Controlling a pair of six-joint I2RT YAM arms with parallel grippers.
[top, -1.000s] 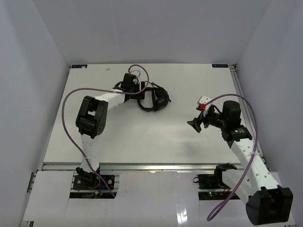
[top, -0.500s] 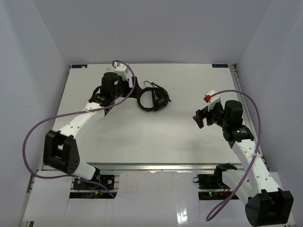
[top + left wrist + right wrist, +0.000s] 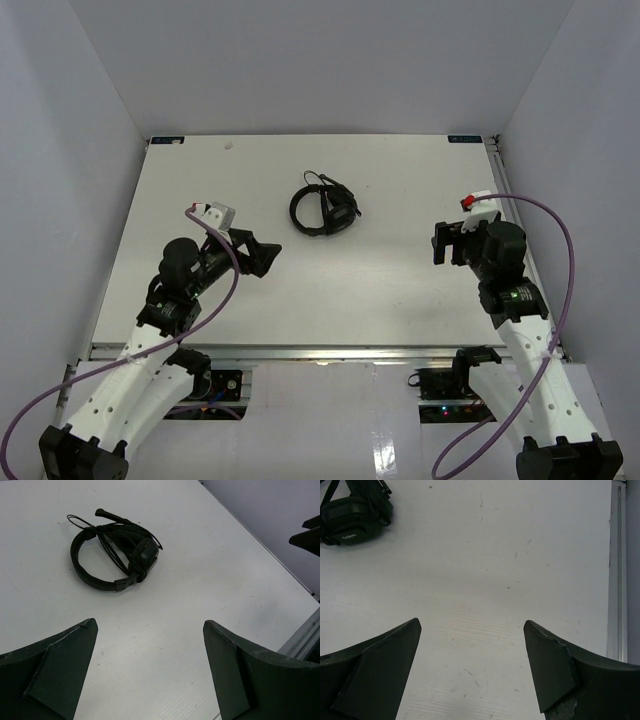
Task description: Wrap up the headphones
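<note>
The black headphones (image 3: 323, 209) lie on the white table toward the back middle, their thin cable wound round the band and cups. The left wrist view has the headphones (image 3: 114, 557) in its upper left. The right wrist view catches only one ear cup of the headphones (image 3: 351, 516) at its top left corner. My left gripper (image 3: 262, 255) hangs open near the table's left front, well short of them, nothing between its fingers. My right gripper (image 3: 447, 243) stands open at the right side, also apart from them and holding nothing.
A metal rail (image 3: 320, 351) runs along the table's front edge and another rail (image 3: 617, 570) down its right side. Purple robot cables (image 3: 560, 262) loop off both arms. Grey walls close in the left, back and right.
My left arm has risen from beside the headphones and pulled back toward the front left, its jaws now wide. My right arm has drawn back to the right. The headphones lie still.
</note>
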